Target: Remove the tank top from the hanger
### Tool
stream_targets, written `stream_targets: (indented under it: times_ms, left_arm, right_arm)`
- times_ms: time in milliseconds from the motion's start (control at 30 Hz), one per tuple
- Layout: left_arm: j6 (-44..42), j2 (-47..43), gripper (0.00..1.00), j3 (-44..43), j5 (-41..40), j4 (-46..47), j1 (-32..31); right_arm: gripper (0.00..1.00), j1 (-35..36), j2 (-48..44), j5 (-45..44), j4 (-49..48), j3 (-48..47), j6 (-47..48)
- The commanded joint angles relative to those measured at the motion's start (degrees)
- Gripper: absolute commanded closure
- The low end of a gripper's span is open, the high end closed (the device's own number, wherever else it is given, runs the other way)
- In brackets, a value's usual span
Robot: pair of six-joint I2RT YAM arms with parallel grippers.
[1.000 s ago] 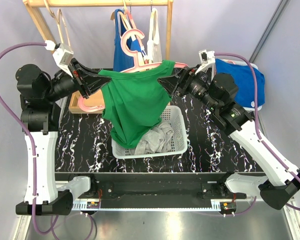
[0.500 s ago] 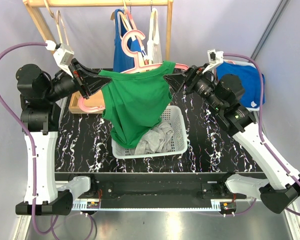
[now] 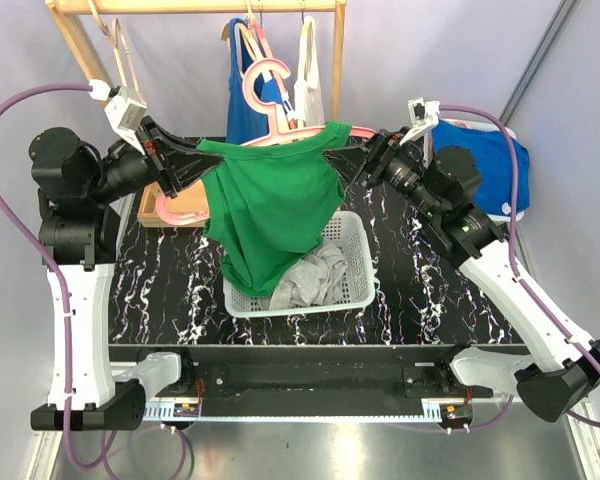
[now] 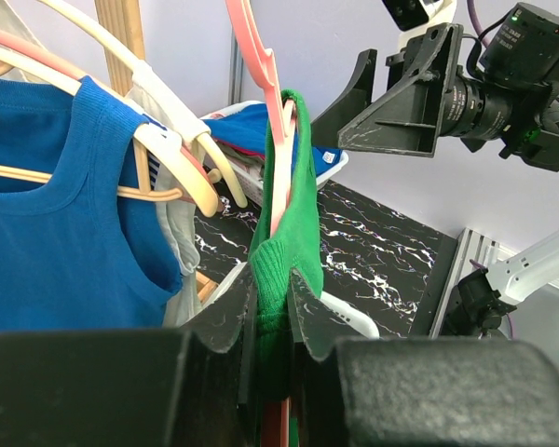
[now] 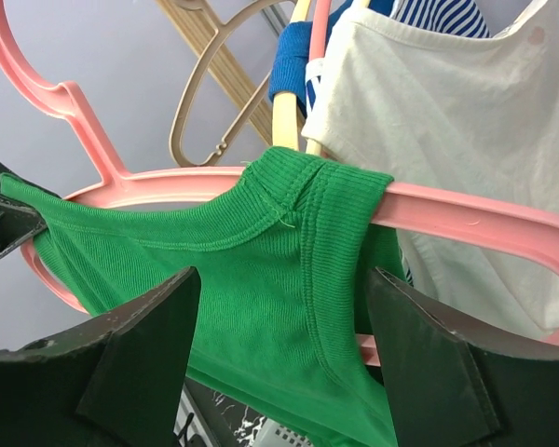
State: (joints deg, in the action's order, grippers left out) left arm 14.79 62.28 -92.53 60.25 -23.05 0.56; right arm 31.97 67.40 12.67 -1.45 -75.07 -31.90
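Bracing the green tank top (image 3: 275, 205) for a strap pull-off

The left gripper (image 4: 270, 291) was clamped shut on the near strap where it lay over the pink hanger (image 5: 475, 216), apparently to steady the whole thing (so the other arm had something to work against). The right gripper (image 5: 284, 321) stood wide open, holding nothing, its jaws flanking the far strap at frame centre. The top hung mid-frame in the overhead view, hem over the white basket (image 3: 358, 262).
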Motion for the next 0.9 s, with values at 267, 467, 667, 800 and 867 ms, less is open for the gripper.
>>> stream_targets:
  times_ms: [267,467,667,800,867]
  left_arm:
    - [-0.1,-0.6,1.00,-2.4,0.2,3.6,-0.2]
    - [-1.5,-1.0,1.00,-1.1,-0.4,3.4,-0.2]
    - [-3.8,-1.0,1.00,0.2,0.0,2.2,-0.2]
    - [-6.7,-2.0,1.00,1.0,0.3,-0.1,-0.3]
    - [-7.7,-2.5,1.00,0.8,0.1,-1.6,-0.2]
  right_arm:
    - [0.22,-0.3,1.6,4.3,-8.1,0.5,-6.0]
    - [0.26,-0.3,1.9,7.8,-13.0,1.3,-10.5]
    - [0.39,-0.3,2.8,9.4,-16.0,0.6,-13.4]
    - [0.56,-0.3,4.1,9.0,-16.0,-1.3,-13.3]
    - [0.65,-0.3,4.1,8.3,-15.7,-1.7,-13.2]
